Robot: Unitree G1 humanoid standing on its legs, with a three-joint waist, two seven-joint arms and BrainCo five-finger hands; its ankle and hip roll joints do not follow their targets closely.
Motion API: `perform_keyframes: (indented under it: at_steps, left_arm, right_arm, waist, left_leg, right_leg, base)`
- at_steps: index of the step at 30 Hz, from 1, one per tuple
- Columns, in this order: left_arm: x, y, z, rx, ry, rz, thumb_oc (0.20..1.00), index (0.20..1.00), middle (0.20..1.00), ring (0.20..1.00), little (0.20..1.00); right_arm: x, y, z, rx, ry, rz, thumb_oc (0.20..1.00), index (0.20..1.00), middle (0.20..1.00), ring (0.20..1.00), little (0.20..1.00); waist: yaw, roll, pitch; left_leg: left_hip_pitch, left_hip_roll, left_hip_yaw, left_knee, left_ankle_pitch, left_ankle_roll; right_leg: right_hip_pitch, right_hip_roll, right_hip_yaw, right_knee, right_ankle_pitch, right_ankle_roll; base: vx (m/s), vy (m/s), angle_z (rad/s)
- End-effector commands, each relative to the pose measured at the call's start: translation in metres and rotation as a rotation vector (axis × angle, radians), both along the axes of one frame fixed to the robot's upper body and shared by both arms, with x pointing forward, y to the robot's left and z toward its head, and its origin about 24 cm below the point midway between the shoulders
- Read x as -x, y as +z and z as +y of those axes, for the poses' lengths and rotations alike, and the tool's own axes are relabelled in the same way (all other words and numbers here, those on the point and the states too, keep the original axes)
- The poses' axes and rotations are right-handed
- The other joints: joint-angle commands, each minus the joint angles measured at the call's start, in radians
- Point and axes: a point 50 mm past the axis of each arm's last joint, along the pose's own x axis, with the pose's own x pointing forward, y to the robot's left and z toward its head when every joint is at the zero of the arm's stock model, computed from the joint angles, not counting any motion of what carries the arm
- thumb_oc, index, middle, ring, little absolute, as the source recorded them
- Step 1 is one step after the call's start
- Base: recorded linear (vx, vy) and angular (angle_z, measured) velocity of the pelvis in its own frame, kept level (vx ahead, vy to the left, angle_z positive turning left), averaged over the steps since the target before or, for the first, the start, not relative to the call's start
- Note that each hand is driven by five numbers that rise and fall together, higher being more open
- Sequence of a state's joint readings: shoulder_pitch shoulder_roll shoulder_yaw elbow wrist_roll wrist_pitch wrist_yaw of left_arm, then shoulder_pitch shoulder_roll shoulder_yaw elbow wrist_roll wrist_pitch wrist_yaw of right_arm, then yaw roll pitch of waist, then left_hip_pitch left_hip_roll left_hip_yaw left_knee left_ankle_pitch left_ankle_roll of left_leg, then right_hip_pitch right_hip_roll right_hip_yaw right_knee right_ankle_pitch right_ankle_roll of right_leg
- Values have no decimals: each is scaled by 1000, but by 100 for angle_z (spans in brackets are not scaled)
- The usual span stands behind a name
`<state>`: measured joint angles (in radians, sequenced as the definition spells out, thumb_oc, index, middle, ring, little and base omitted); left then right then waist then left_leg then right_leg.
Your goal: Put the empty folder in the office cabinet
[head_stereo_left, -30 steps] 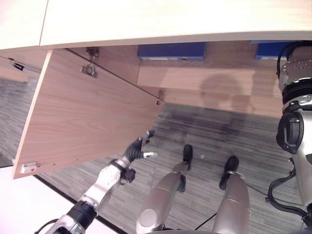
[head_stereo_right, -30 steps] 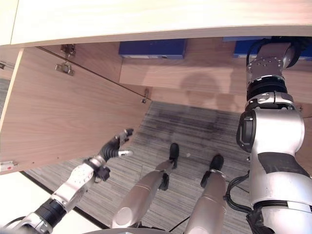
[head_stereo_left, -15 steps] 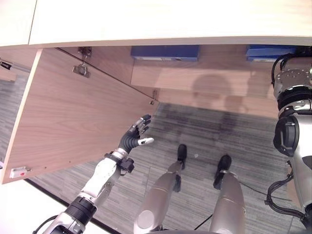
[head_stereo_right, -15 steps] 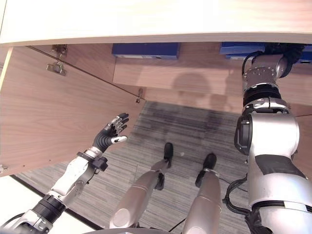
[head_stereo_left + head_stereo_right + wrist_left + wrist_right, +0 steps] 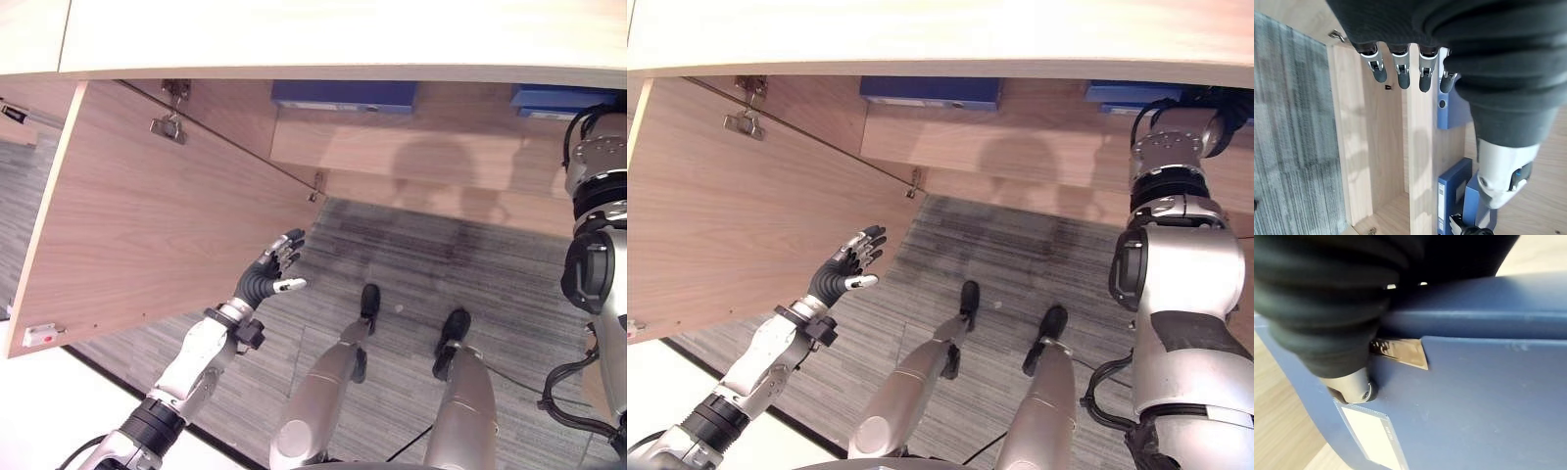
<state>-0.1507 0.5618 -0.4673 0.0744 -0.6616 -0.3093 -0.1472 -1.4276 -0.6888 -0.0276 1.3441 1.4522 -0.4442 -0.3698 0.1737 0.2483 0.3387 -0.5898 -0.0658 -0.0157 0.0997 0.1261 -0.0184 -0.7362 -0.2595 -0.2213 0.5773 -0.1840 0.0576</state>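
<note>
The blue folder (image 5: 1474, 382) sits on the cabinet shelf (image 5: 441, 147), the right hand (image 5: 1352, 387) against it, grip impossible to judge; the left hand (image 5: 266, 279), fingers straight, hovers near the open door (image 5: 167, 225); placing seems nearly done, release and closing remain.

We see the left hand (image 5: 266, 281) higher beside the open cabinet door (image 5: 167, 215) than a second ago, when it hung low; the fingers (image 5: 865, 245) are still spread and straight, much as half a second ago. The whole view shifts between frames, so the camera moves, not the cabinet.
</note>
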Motion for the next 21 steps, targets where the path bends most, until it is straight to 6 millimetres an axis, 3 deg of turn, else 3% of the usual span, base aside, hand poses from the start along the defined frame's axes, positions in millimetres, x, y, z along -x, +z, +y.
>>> perform_keyframes:
  at_steps: [1,9,15,21]
  left_arm:
    - [-4,28,8,32,-7,-120,1000,1000,1000,1000,1000]
    - [-1,36,10,56,-10,-135,1000,1000,1000,1000,1000]
    - [2,42,12,52,-17,-151,1000,1000,1000,1000,1000]
    - [4,46,14,63,-18,-159,1000,1000,1000,1000,1000]
  right_arm:
    - [22,69,-8,197,-55,-160,200,200,200,200,200]
    - [44,112,-13,329,-120,-190,200,200,200,200,200]
    - [48,122,-11,366,-140,-196,200,200,200,200,200]
    - [46,118,-13,363,-140,-155,200,200,200,200,200]
  waist:
    - [20,14,1]
    - [6,-14,10]
    - [-5,-25,15]
    - [-7,-25,16]
  left_leg:
    - [40,24,-47,51,-180,-38]
    - [-138,24,-54,255,-246,-40]
    - [-205,24,-52,311,-267,-38]
    - [-227,24,-51,320,-272,-38]
  right_leg:
    - [6,12,51,12,-28,101]
    - [-119,-14,73,177,-79,99]
    - [-178,-12,83,220,-92,95]
    - [-208,-8,91,239,-92,93]
  base:
    - [2,-24,12]
    - [7,-53,15]
    - [7,-27,0]
    - [0,0,0]
